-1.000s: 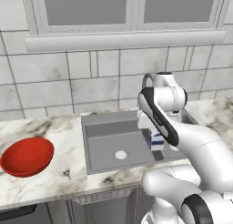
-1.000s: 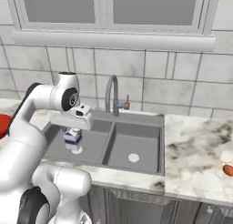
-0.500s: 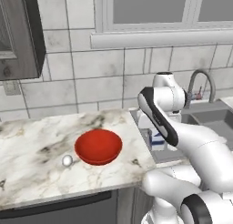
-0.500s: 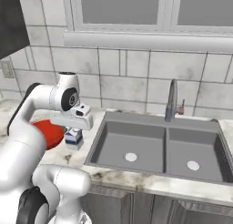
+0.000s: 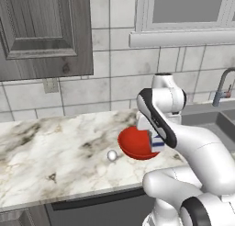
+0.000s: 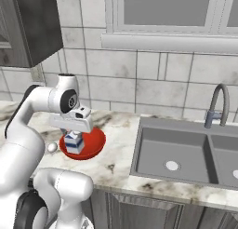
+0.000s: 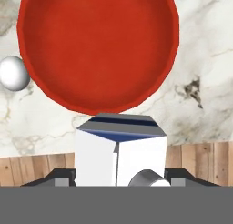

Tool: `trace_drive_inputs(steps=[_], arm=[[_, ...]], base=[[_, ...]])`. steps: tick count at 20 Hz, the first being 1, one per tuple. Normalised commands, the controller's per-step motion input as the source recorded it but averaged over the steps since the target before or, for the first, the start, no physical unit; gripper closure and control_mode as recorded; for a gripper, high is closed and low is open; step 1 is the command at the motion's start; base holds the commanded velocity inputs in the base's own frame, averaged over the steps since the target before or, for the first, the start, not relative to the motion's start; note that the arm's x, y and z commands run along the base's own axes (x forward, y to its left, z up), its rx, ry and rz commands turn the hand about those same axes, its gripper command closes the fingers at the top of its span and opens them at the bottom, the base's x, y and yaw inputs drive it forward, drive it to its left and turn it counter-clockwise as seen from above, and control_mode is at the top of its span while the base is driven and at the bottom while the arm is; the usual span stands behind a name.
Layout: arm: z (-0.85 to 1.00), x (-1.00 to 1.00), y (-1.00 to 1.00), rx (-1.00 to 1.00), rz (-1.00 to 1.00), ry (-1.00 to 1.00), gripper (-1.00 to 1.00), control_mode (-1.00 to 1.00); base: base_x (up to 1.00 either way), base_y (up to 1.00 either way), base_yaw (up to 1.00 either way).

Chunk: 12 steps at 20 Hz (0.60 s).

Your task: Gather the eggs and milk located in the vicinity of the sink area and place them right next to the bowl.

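Gripper (image 7: 119,180) clamped on boxy white-blue milk (image 7: 120,150) | glossy round red bowl (image 7: 97,45) | veined marble counter (image 7: 205,86)

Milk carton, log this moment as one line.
gripper: shut on milk carton | carton: held above counter edge, near red bowl | not yet set down

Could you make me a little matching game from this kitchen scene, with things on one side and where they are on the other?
Things:
1. milk
2. bowl
3. small white egg
4. tap

Places:
A. standing behind the sink
B. lying on the counter beside the bowl
C. held in the gripper
D. resting on the marble counter, just behind the carton

Pairs: 1-C, 2-D, 3-B, 4-A
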Motion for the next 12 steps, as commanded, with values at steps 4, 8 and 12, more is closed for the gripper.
trace_drive_inputs(steps=[4,8,12], arm=[[0.0,0.0,0.0,0.0,0.0,0.0,1.0,-1.0],[0.0,0.0,0.0,0.0,0.0,0.0,1.0,-1.0],[0.0,0.23,-0.17,0.01,-0.08,0.0,1.0,-1.0]], base=[[0.0,0.0,0.0],[0.0,0.0,0.0],[0.0,0.0,0.0]])
